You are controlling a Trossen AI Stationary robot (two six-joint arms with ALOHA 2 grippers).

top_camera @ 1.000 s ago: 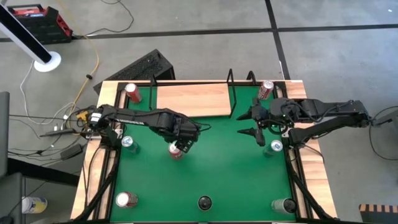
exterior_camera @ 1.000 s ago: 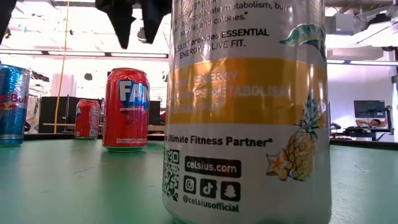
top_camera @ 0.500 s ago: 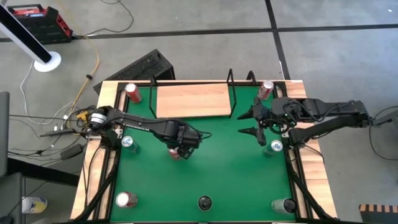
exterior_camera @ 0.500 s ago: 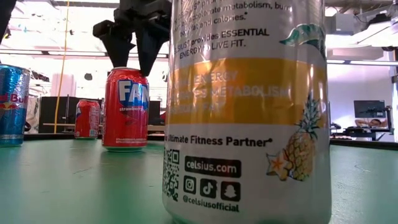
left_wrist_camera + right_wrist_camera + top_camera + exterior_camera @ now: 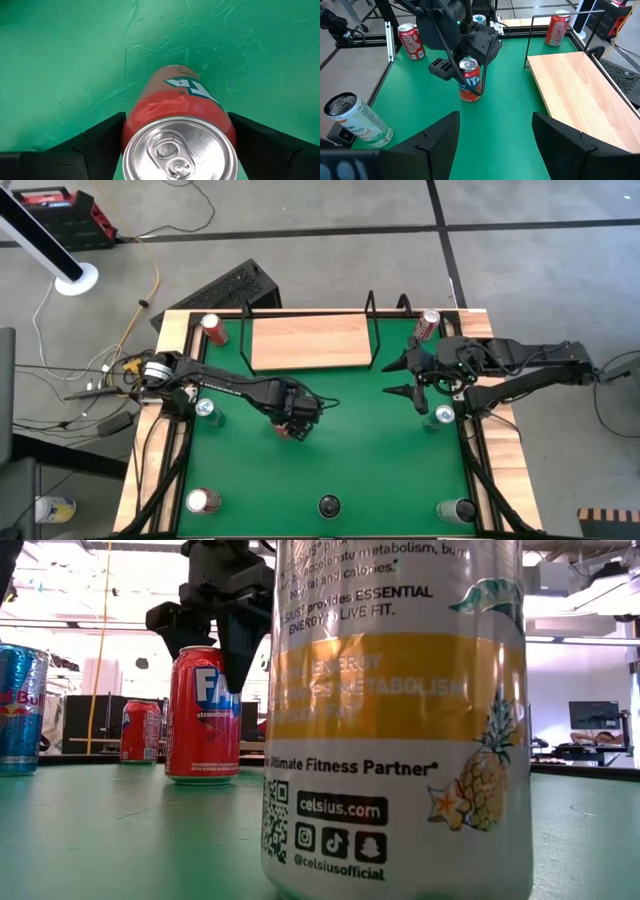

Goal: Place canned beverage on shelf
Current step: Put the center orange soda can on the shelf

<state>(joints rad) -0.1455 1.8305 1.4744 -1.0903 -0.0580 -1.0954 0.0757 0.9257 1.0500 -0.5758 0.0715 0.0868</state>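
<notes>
A red canned beverage [image 5: 177,100] stands upright on the green table top near its middle [image 5: 201,730]. My left gripper [image 5: 208,665] points straight down over it, open. One finger stands on each side of the can's upper part [image 5: 176,117], and I see no touch. In the high view the gripper [image 5: 295,415] covers most of the can [image 5: 283,430]. The shelf [image 5: 310,340], a light-wood board with black rod ends, sits at the table's far edge. My right gripper [image 5: 408,378] hangs open above the table's right part.
Other cans stand around the table: red ones at the far left [image 5: 211,328] and far right [image 5: 427,324], and more along the left [image 5: 206,410], right [image 5: 443,415] and near edges [image 5: 203,501]. A tall white can [image 5: 395,710] fills the low view.
My left gripper has come straight down over the red can, from above its top to fingers on either side of its upper part, staying open. The can has kept its place.
</notes>
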